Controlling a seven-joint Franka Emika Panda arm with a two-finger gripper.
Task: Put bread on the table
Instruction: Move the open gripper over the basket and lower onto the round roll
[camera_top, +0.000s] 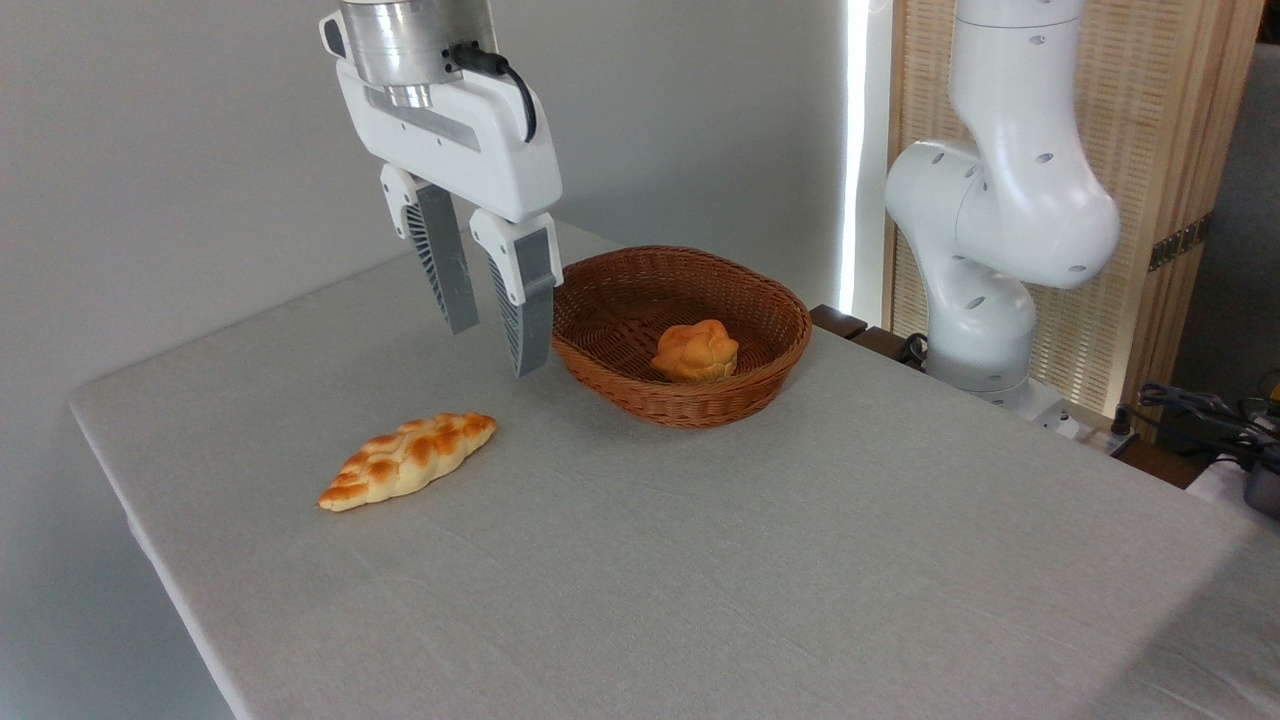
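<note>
A plain light-grey cloth covers the large rectangular desk (760, 560) before a pale wall. The white pincer (495, 350) hangs above it with grey fingers (450, 270) apart and empty, tips just left of the brown woven wicker basket (745, 395). The small round orange-golden bread (695, 350) sits inside the basket, knotted top upward, with no clear long axis; the rim rings it. A long pale braided loaf (408, 458) lies front-left, slanting. The desk's front and right lie bare.
</note>
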